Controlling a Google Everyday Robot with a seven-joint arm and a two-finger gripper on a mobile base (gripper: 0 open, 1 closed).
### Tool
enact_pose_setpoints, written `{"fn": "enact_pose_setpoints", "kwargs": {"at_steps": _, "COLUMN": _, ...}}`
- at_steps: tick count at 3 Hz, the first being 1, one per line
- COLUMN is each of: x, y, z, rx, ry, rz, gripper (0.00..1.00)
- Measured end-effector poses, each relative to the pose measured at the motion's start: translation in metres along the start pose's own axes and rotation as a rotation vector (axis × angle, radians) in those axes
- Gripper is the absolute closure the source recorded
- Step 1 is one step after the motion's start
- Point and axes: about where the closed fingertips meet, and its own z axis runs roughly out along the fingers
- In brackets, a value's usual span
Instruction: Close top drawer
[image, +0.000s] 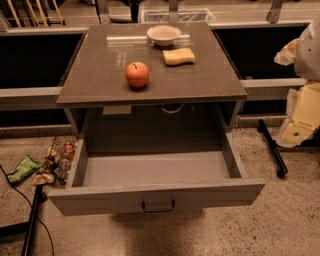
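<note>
Camera view. The top drawer (155, 197) is pulled well out from under the bench (100, 75) toward 6 o'clock. Its grey box is open to view and its flat front is the nearest part. The front runs slightly askew, with the right end higher in frame. A dark loop handle (158, 206) sits at the centre of the front.

On the bench top:
- An apple (137, 75) stands upright, near centre.
- A yellow sponge (178, 56) lies at about 2 o'clock from the apple, apart from it.
- A pale bowl (163, 35) sits at 12 o'clock near the far edge, just beside the sponge.

The hand (299, 120) is at 3 o'clock at the frame's right edge, pale yellow and white. It is well apart from the drawer and touches nothing seen. Whether it is apart or together: cannot tell.

On the floor at 8 o'clock, a wire basket (60, 155) of packets stands beside the drawer's left wall. A green packet (22, 169) lies further left.
</note>
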Motion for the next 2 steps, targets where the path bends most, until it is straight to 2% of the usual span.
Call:
{"fn": "enact_pose_setpoints", "kwargs": {"at_steps": 1, "x": 0.000, "y": 0.000, "z": 0.000, "rx": 0.000, "ry": 0.000, "rz": 0.000, "gripper": 0.00}}
{"fn": "enact_pose_setpoints", "kwargs": {"at_steps": 2, "x": -0.011, "y": 0.010, "z": 0.031, "rx": -0.041, "ry": -0.051, "rz": -0.009, "gripper": 0.00}}
